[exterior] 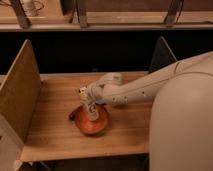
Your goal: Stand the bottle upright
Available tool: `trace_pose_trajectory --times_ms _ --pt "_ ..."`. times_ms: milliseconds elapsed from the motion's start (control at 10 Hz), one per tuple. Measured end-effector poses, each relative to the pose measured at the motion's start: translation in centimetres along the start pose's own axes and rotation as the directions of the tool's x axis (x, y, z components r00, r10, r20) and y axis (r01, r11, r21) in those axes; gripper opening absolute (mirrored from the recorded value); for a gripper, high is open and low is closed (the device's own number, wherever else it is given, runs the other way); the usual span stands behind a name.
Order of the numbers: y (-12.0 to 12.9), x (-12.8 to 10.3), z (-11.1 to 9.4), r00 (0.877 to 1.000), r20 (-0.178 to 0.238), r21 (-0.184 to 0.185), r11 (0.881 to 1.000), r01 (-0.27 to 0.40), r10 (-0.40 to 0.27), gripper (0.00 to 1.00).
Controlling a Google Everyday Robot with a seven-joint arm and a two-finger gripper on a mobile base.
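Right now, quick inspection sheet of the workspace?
Surface: wooden table, bare wood around the bowl.
Job's things: bottle, whitish, roughly upright, over the orange bowl; whether it stands on the bowl cannot be told.
Clutter: small dark thing at the bowl's left edge, unclear what.
Gripper: gripper above the bowl, shut on the bottle's top.
Cables: nothing seen.
Surroundings: upright boards at the table's left and right ends, dark gap and shelf behind.

Pretty dim spot: a light wooden bench (pixel 55 135) with a wooden side panel (pixel 20 90) on the left, dark gap behind, metal rail (pixel 100 26) up top.
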Motion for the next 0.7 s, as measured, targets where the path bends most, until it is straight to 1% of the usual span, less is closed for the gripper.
trace_pose_trajectory --times_ms 100,200,300,500,700 --pt "-1.4 -1.0 -0.7 1.000 0.015 0.030 1.000 -0.001 0.001 0.00" --pt "-2.0 -1.6 -0.9 1.000 0.028 0.041 0.999 0.000 -0.001 0.00" --pt "-2.2 -2.2 -1.0 0.999 0.042 0.041 0.999 -0.003 0.001 0.00" --pt "-1.9 -2.6 -0.7 0.997 0.068 0.018 0.999 -0.033 0.032 0.00" --pt "-1.5 -2.8 -0.3 0.991 0.102 -0.018 0.996 -0.082 0.084 0.00"
